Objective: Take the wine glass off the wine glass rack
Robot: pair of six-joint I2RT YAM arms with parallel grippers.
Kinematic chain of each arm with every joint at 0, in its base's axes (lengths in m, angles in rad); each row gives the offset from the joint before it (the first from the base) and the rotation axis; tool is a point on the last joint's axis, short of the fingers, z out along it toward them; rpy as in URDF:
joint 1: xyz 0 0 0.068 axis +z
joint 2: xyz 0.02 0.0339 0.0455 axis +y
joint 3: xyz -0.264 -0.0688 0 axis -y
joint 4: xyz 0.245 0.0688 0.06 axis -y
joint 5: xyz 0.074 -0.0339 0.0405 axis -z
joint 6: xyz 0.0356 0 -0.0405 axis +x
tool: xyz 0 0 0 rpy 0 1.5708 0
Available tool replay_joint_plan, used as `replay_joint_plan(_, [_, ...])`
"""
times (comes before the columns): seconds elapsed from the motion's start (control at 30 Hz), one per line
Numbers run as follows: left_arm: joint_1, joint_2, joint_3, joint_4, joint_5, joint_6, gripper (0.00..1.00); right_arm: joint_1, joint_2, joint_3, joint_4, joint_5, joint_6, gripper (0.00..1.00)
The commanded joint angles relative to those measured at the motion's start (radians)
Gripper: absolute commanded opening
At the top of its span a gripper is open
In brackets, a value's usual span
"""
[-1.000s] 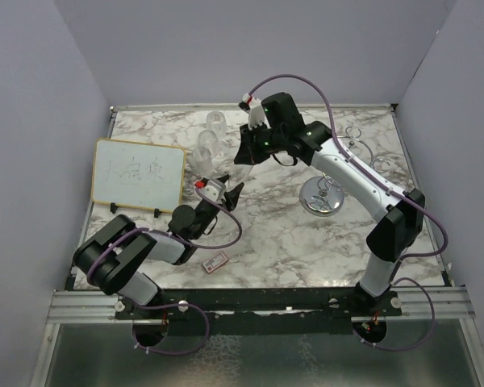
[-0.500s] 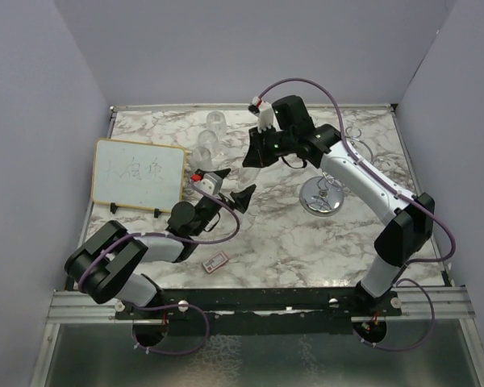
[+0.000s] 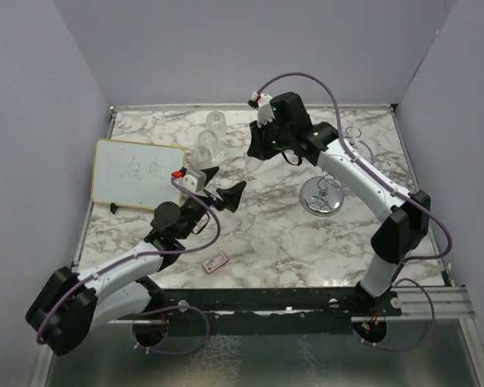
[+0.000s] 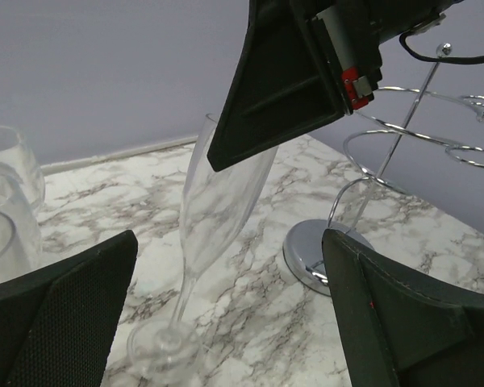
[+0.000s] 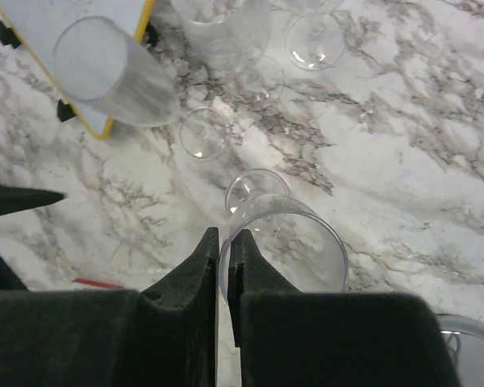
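A clear wine glass [image 4: 218, 193] leans to the right with its foot [image 4: 157, 343] down at the marble, left of the wine glass rack [image 4: 319, 254] and apart from it. My right gripper [image 5: 223, 238] is shut on its rim [image 5: 286, 214] from above, at the back middle of the table [image 3: 258, 149]. My left gripper [image 4: 230, 242] is open wide, and the glass stem stands beyond its fingertips, touching neither. In the top view the left gripper [image 3: 223, 185] sits high over the table, just in front of the glass. The chrome rack [image 3: 323, 196] shows no glass on its wire loops [image 3: 356, 135].
Several other clear glasses stand at the back left [image 3: 208, 139], also in the right wrist view [image 5: 226, 24]. A framed whiteboard [image 3: 139, 173] stands at the left. A small red and white card [image 3: 216, 261] lies near the front. A grey wall rises on each side.
My left gripper has opened wide, and its arm has stretched out and shifted left. The right gripper, with the glass, has barely moved.
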Motion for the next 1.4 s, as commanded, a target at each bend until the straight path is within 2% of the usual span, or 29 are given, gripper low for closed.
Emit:
replay_joint_plan(0.0, [-0.003,-0.207,0.052,-0.392,-0.102,-0.060,0.99,0.017,0.059,0.069,0.035,0.141,-0.058,0.01])
replay_joint_plan(0.23, [0.016,-0.438,0.059,-0.684,-0.222,-0.118,0.99,0.075,0.184,0.190,0.016,0.256,-0.084,0.03])
replay_joint_plan(0.37, [0.018,-0.489,0.099,-0.785,-0.255,-0.092,0.99,0.113,0.290,0.308,-0.057,0.355,-0.099,0.05])
replay_joint_plan(0.57, [0.021,-0.535,0.108,-0.865,-0.268,-0.077,0.99,0.149,0.326,0.340,-0.078,0.415,-0.104,0.12])
replay_joint_plan(0.67, [0.021,-0.552,0.091,-0.863,-0.266,-0.087,0.99,0.152,0.326,0.345,-0.087,0.396,-0.099,0.20])
replay_joint_plan(0.87, [0.020,-0.538,0.084,-0.853,-0.271,-0.116,0.99,0.152,0.324,0.388,-0.115,0.362,-0.090,0.49])
replay_joint_plan(1.03, [0.028,-0.508,0.081,-0.837,-0.276,-0.141,0.99,0.152,0.285,0.389,-0.125,0.361,-0.092,0.63])
replay_joint_plan(1.2, [0.069,-0.502,0.053,-0.782,-0.244,-0.182,0.99,0.149,0.158,0.285,-0.070,0.378,-0.098,0.75])
replay_joint_plan(1.37, [0.176,-0.490,0.056,-0.745,-0.182,-0.213,0.99,0.128,-0.062,0.087,0.031,0.376,-0.091,0.84])
